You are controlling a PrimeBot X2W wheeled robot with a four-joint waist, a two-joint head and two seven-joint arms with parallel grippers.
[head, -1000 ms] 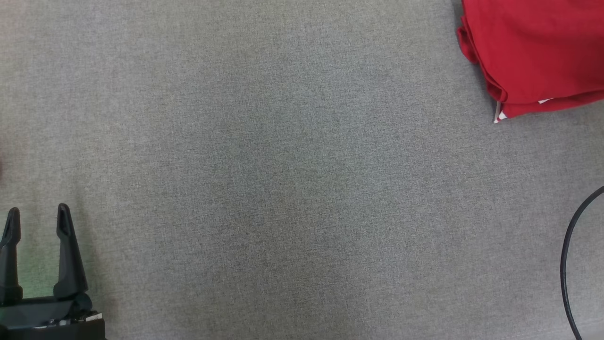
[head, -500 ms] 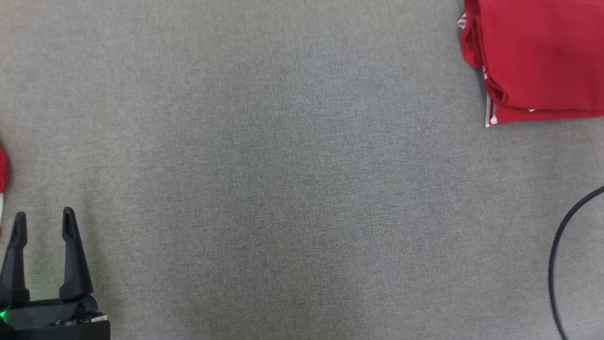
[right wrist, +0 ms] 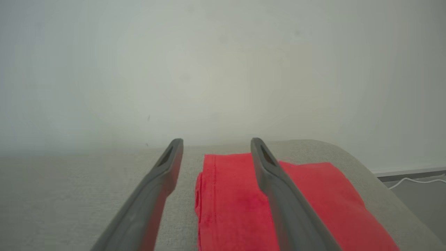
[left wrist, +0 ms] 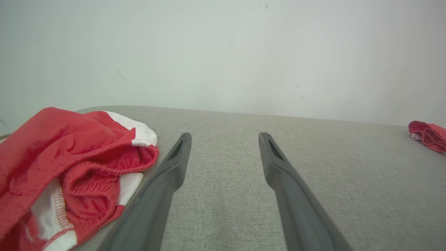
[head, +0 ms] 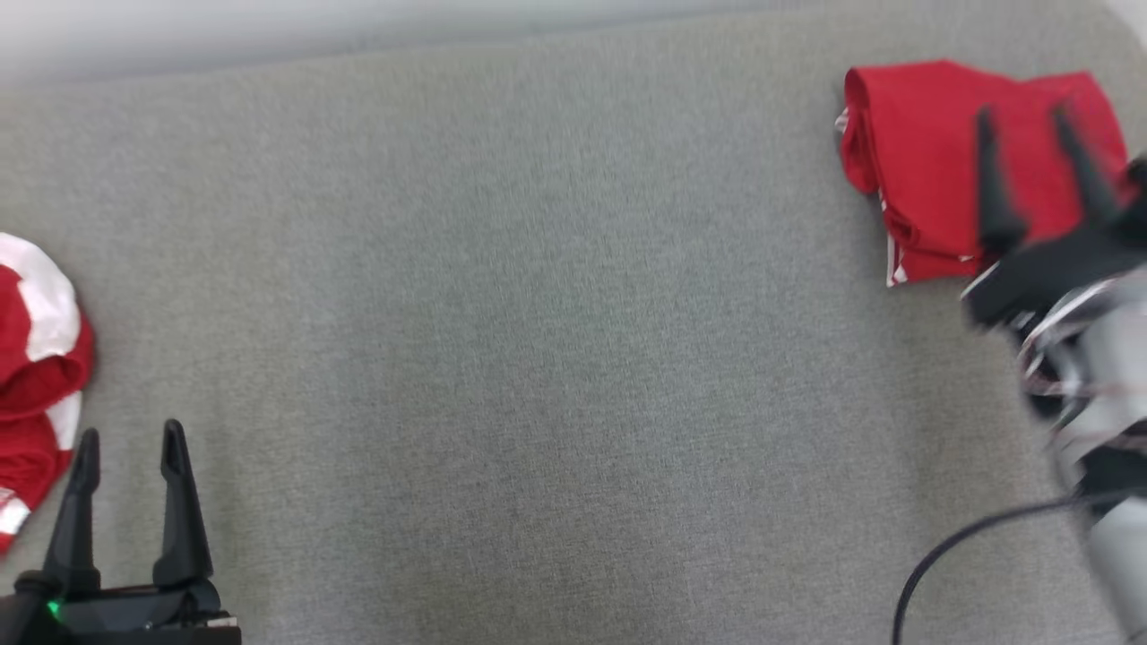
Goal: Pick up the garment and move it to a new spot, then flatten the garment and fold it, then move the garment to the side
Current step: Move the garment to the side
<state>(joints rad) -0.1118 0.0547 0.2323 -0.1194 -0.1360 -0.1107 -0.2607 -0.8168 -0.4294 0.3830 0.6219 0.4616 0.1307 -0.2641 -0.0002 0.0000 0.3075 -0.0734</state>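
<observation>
the folded red garment lay at about two o'clock in the head view, near the far right corner of the grey fabric-covered counter, with a thin white trim showing along its edge toward seven o'clock. the right end effector reached in from three o'clock, blurred, its two dark fingers spread apart and overlapping the red cloth; it held nothing between them. in the right wrist view the same end effector stood open, one finger over bare counter at its nine o'clock side and the other crossing the folded red garment, which lay flat toward the rounded corner; whether the fingers touched the cloth could not be told. a white cable lay on the floor beyond that corner. the left end effector sat at seven o'clock in the head view, fingers open and empty, pointing toward twelve. just beside it, at nine o'clock, a crumpled red-and-white garment lay at the counter's left edge. the left wrist view showed the left end effector open over bare counter, the crumpled red-and-white garment beside its nine o'clock finger, and the folded red garment small and well apart at three o'clock. a dark cable curved in at five o'clock in the head view.
</observation>
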